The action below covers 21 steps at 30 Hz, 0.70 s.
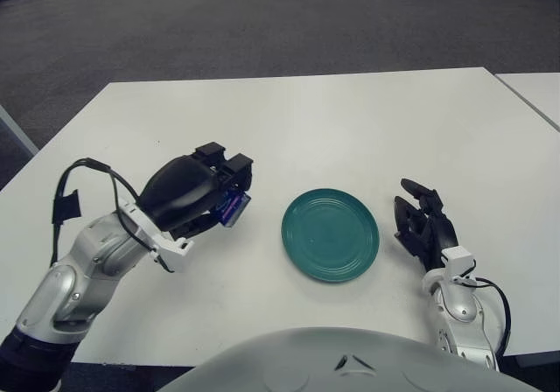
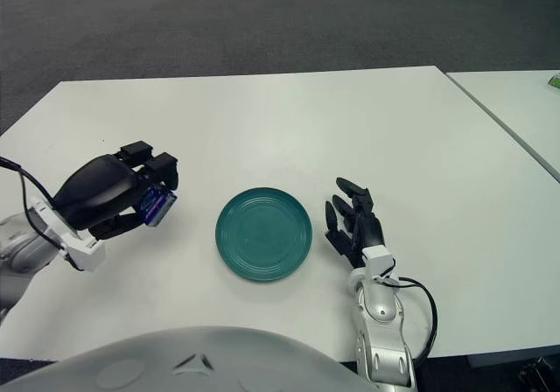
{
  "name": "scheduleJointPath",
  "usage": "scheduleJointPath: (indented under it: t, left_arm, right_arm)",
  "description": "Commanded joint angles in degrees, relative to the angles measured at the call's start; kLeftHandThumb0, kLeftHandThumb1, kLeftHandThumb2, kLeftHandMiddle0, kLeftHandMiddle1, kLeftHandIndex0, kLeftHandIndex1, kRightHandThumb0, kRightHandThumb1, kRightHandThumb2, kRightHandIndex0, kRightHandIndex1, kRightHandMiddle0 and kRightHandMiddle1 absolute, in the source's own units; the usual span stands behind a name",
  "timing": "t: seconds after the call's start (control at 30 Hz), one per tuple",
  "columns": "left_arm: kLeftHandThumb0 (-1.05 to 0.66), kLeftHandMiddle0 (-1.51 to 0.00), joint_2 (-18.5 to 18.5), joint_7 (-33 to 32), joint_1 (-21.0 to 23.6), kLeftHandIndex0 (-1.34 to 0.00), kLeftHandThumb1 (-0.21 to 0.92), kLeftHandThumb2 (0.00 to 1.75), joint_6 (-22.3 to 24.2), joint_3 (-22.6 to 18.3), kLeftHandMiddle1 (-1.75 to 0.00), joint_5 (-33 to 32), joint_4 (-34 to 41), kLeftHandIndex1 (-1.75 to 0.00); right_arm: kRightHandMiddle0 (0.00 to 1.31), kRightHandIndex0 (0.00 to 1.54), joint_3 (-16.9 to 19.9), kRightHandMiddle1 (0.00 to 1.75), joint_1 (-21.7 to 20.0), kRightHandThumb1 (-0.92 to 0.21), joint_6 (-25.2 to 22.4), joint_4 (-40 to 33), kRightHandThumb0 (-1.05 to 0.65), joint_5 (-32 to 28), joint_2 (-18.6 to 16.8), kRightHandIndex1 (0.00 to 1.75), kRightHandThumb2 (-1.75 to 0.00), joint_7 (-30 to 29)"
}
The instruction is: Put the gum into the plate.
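Left hand (image 1: 219, 191) grips gum (image 1: 234, 207), axis unclear; plate (image 1: 330, 234) beside.

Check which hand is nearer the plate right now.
Right. The right hand sits just beside the green plate's right rim, fingers spread. The left hand holds the gum pack left of the plate, with a wider gap.

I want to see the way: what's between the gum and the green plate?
Nothing but bare white table. The left hand holds the gum just left of the plate, seen in both eye views. The right hand shows right of the plate, fingers spread.
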<state>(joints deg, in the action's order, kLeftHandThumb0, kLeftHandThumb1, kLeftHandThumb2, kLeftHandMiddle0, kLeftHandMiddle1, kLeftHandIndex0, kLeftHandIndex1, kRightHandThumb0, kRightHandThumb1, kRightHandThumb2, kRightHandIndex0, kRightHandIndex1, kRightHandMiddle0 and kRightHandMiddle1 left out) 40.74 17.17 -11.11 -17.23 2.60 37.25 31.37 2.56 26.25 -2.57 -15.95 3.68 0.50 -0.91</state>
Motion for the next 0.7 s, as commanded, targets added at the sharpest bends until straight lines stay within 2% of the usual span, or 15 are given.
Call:
scheduleJointPath:
  t: [0.0, 0.13, 0.23, 0.53, 0.67]
  left_arm:
    - [0.00, -0.76, -2.2, 1.2, 3.9, -0.58, 0.11, 1.52, 0.3, 2.8, -1.64, 1.3, -0.2, -1.75]
    - [0.00, -0.75, -4.8, 3.0, 9.1, -0.58, 0.11, 1.52, 0.5, 6.4, -1.66, 2.5, -1.6, -1.75]
    - [0.00, -0.75, -6.9, 2.3, 14.2, -0.57, 0.12, 1.52, -1.8, 10.2, -1.67, 4.0, -6.2, -1.75]
    - [0.00, -0.76, -13.6, -6.5, 21.6, -0.56, 0.12, 1.51, -10.7, 18.2, -1.65, 6.6, -22.5, -1.75]
    - [0.00, -0.78, -16.2, -6.0, 24.8, -0.56, 0.12, 1.51, -12.3, 21.0, -1.63, 6.3, -25.3, -1.75]
  right_arm:
    - [0.00, 0.28, -0.7, 0.74, 2.0, -0.92, -2.9, 3.5, -0.72, 0.2, -0.2, 0.28, -0.65, -0.1]
    - [0.00, 0.29, -1.0, 0.74, 1.9, -0.92, -2.6, 3.9, -0.72, 0.2, -0.4, 0.28, -0.65, -0.4]
    - [0.00, 0.29, -1.3, 0.74, 1.8, -0.92, -2.3, 4.2, -0.72, 0.1, -0.7, 0.28, -0.66, -0.7]
    - [0.00, 0.28, -2.7, 0.73, 1.2, -0.92, -1.3, 5.4, -0.72, 0.2, -1.3, 0.27, -0.66, -1.6]
    - [0.00, 0.29, -3.5, 0.71, 0.8, -0.92, -0.5, 6.2, -0.71, 0.1, -1.8, 0.28, -0.65, -1.9]
